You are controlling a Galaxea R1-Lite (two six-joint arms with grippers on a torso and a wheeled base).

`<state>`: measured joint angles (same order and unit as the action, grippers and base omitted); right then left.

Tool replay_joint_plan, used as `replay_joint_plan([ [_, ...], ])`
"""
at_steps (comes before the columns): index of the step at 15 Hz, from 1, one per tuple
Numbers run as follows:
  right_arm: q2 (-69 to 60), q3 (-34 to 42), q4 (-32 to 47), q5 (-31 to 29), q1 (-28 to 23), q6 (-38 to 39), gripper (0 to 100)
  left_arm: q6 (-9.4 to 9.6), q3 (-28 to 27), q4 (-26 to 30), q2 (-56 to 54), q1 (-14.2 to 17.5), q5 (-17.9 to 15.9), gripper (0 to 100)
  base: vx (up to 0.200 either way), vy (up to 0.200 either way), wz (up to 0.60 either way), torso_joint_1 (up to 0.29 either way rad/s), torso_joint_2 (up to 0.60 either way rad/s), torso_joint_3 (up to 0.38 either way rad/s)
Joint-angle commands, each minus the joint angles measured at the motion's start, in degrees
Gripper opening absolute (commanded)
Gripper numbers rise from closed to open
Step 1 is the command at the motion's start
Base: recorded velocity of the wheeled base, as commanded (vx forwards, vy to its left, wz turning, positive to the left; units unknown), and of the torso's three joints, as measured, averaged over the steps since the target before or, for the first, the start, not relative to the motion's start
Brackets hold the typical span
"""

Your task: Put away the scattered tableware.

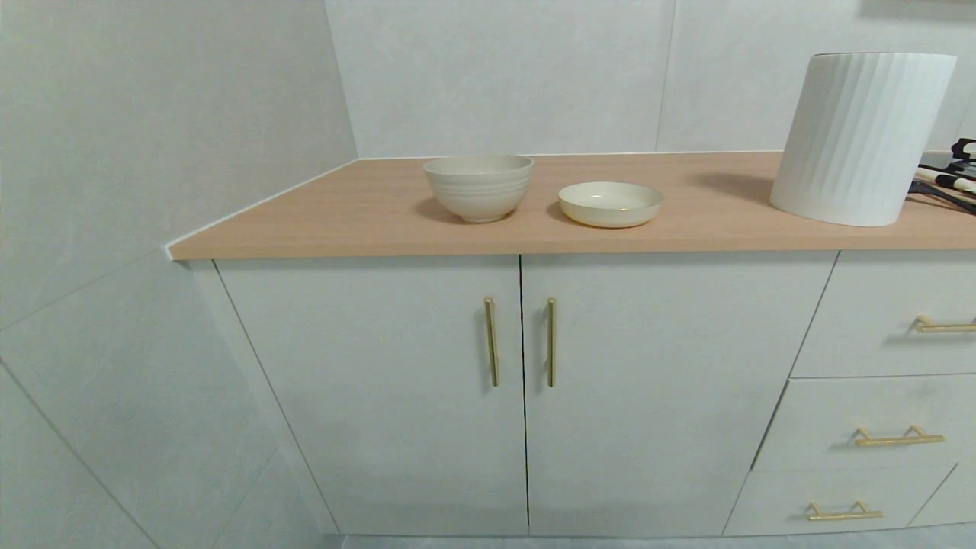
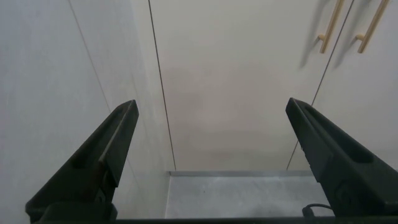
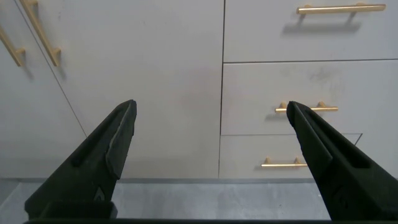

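The bowl and dish are being left side by side, apart, on the counter. The left gripper and right gripper are being held wide open, low before the shut doors. A handle is probably best gripped squarely and pulled straight.

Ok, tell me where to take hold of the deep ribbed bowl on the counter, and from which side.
Grip the bowl by its rim from above, one finger inside, one outside. It stands upright, mouth open, and its rounded wall tapers to a narrow foot, so a side pinch would likely slip. Take the rim's left part: the shallow dish sits on its right.
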<state>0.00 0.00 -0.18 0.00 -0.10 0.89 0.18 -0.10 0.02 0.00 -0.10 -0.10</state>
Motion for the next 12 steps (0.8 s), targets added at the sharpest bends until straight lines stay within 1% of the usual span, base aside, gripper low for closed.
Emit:
replay_joint_plan([
  [1, 0.0, 0.0, 0.01, 0.0, 0.01, -0.01, 100, -0.09, 0.01, -0.02, 0.0, 0.01, 0.01, 100, 0.0, 0.0, 0.0, 0.0, 0.0, 0.0],
  [2, 0.09, 0.0, 0.01, 0.0, 0.01, -0.01, 100, -0.09, 0.01, -0.02, 0.0, 0.01, 0.01, 100, 0.0, 0.0, 0.0, 0.0, 0.0, 0.0],
  [3, 0.0, 0.0, 0.01, 0.0, 0.01, -0.01, 100, -0.09, 0.01, -0.02, 0.0, 0.01, 0.01, 100, 0.0, 0.2, 0.0, 0.002, 0.01, 0.002],
  [12, 0.09, 0.0, -0.08, 0.0, 0.01, -0.01, 100, -0.01, 0.01, -0.02, 0.0, 0.01, 0.01, 100, 0.0, 0.0, 0.0, 0.0, 0.0, 0.0],
])
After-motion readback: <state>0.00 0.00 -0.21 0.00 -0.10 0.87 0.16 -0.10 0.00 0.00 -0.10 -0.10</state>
